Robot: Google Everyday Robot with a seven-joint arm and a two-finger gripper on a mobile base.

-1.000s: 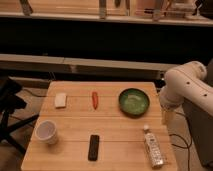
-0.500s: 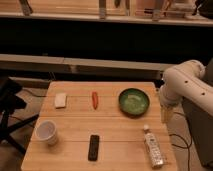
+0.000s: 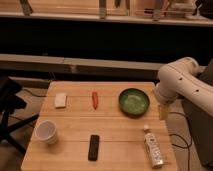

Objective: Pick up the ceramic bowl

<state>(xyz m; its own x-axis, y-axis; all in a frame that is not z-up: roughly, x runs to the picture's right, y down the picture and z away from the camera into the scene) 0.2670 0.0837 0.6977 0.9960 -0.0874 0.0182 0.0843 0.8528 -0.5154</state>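
The ceramic bowl [image 3: 134,102] is a shallow, glossy green dish with a darker rim, resting on the right half of the wooden table [image 3: 75,127]. My white arm [image 3: 181,86] curves in from the right edge of the view. Its gripper [image 3: 162,111] hangs just right of the bowl, by the table's right edge, apart from the bowl. The gripper is open and holds nothing.
On the table lie a white block [image 3: 60,100] at the back left, a red-orange chili-like item [image 3: 95,99], a white cup [image 3: 46,132], a black remote [image 3: 93,147] and a clear bottle [image 3: 153,146] lying at the front right. A dark chair [image 3: 9,107] stands to the left.
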